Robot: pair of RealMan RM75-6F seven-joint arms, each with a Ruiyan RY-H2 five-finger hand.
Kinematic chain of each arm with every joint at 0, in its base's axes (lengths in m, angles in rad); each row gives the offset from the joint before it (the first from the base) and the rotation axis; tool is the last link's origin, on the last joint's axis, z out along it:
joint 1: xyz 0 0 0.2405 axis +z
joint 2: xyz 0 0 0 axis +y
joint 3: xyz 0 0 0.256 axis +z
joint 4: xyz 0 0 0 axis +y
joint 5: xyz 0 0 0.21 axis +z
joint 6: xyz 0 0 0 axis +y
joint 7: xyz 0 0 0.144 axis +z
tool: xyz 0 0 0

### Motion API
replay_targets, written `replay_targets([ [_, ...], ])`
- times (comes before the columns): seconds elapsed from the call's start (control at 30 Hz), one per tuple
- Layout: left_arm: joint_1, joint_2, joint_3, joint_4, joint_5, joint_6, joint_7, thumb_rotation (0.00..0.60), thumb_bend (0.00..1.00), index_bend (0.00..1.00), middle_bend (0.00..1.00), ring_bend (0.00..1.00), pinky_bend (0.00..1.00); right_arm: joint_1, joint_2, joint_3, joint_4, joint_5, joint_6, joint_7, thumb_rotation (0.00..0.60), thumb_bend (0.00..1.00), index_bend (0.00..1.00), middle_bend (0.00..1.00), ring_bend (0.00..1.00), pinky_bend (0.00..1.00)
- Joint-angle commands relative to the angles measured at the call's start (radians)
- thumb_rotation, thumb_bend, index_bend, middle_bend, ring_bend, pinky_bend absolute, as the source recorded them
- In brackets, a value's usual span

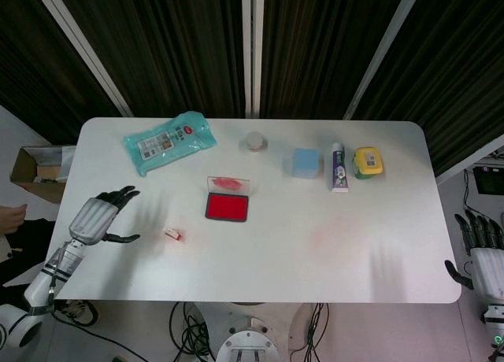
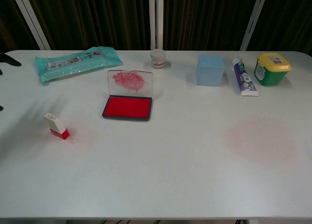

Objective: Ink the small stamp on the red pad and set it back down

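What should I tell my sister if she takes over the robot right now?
Left hand: open, fingers spread, holding nothing, off to the left of the small stamp.
Right hand: open, holding nothing, off the table's right edge.
Small stamp: standing tilted on the table, red end down, left of the red pad. Nothing touches it.
Red pad: lid up, near the middle of the table.
Done: the stamp is set down and let go. Whether it got inked, the pictures can't say for sure.
Left: probably nothing, except maybe straightening the stamp.
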Motion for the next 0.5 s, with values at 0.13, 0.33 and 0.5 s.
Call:
replay_targets([
  [0.13, 0.190, 0.146, -0.064, -0.143, -0.091, 0.233, 0.046, 0.000, 0.02, 0.08, 0.04, 0.07, 0.17, -0.014, -0.002, -0.005, 0.023, -0.029, 0.035, 0.040, 0.600, 0.18, 0.00, 0.00, 0.00, 0.00],
  [0.33, 0.244, 0.234, -0.040, -0.239, -0.064, 0.259, 0.079, 0.000, 0.02, 0.08, 0.04, 0.07, 0.17, -0.026, -0.009, -0.009, 0.037, -0.037, 0.056, 0.051, 0.600, 0.18, 0.00, 0.00, 0.00, 0.00],
  [0.5, 0.266, 0.245, -0.036, -0.248, -0.052, 0.258, 0.091, 0.000, 0.02, 0.08, 0.04, 0.07, 0.17, -0.024, -0.017, -0.009, 0.044, -0.042, 0.053, 0.048, 0.600, 0.18, 0.00, 0.00, 0.00, 0.00],
])
